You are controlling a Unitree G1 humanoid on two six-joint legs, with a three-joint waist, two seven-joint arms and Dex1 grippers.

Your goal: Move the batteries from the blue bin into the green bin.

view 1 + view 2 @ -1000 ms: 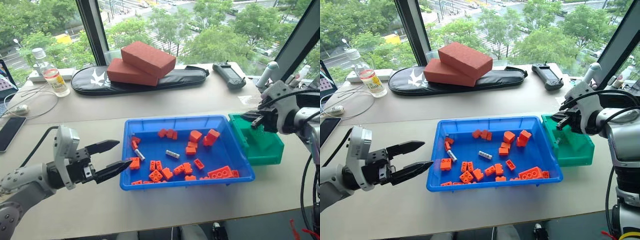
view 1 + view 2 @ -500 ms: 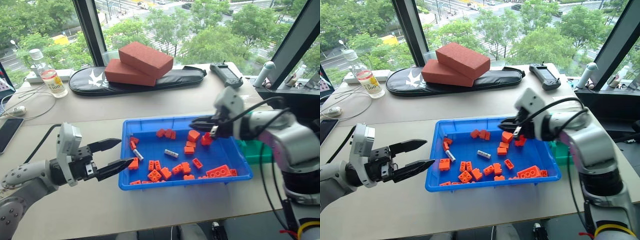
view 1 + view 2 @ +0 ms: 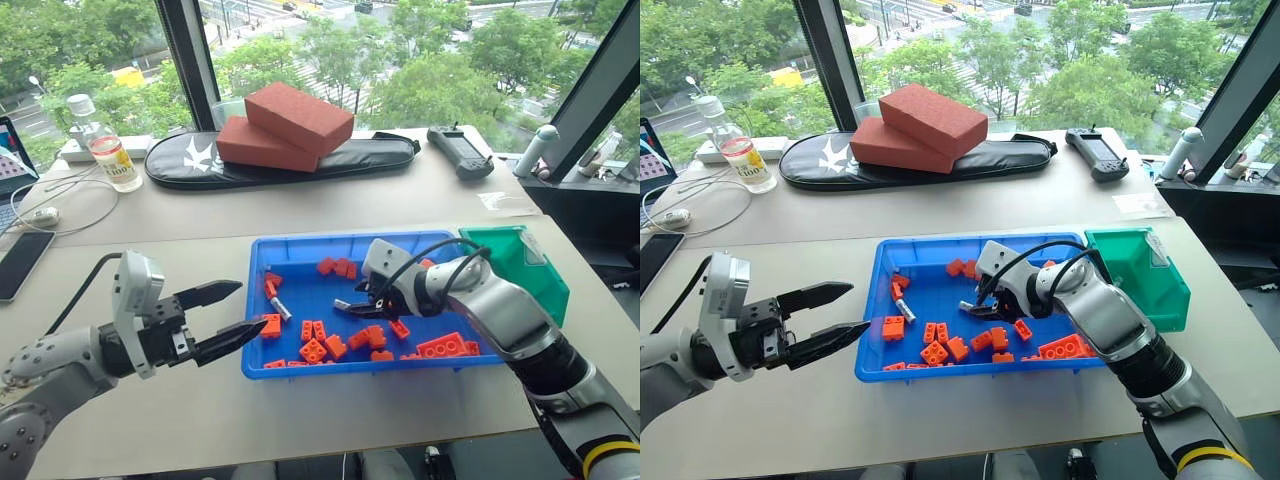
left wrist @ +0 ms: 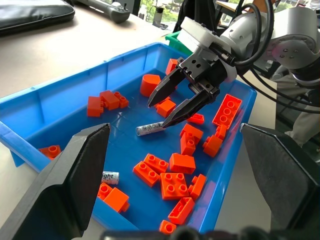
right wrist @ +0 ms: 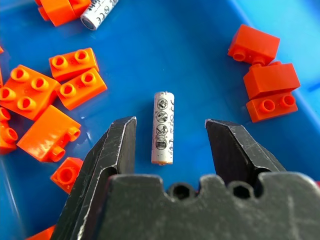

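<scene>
Two batteries lie in your blue bin (image 3: pixel 300 250): one battery (image 5: pixel 163 127) sits between your right gripper's (image 4: pixel 170 106) open fingers, untouched, with bare floor around it; another battery (image 3: pixel 281 309) lies near the left wall. Orange bricks (image 3: pixel 318 340) crowd close. Your green bin (image 3: pixel 535 270) stands beside. Your left gripper (image 3: pixel 225 318) hangs open outside.

We saw silver-grey arm shells, white wrist housings, black cables looping along the forearms, and tapered black fingers (image 3: pixel 222 340).

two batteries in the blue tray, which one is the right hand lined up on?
The slim silver-grey battery mid-tray, lying between the open fingers of the right hand, untouched. The other battery lies near the left wall of the blue plastic tray, among orange bricks.
</scene>
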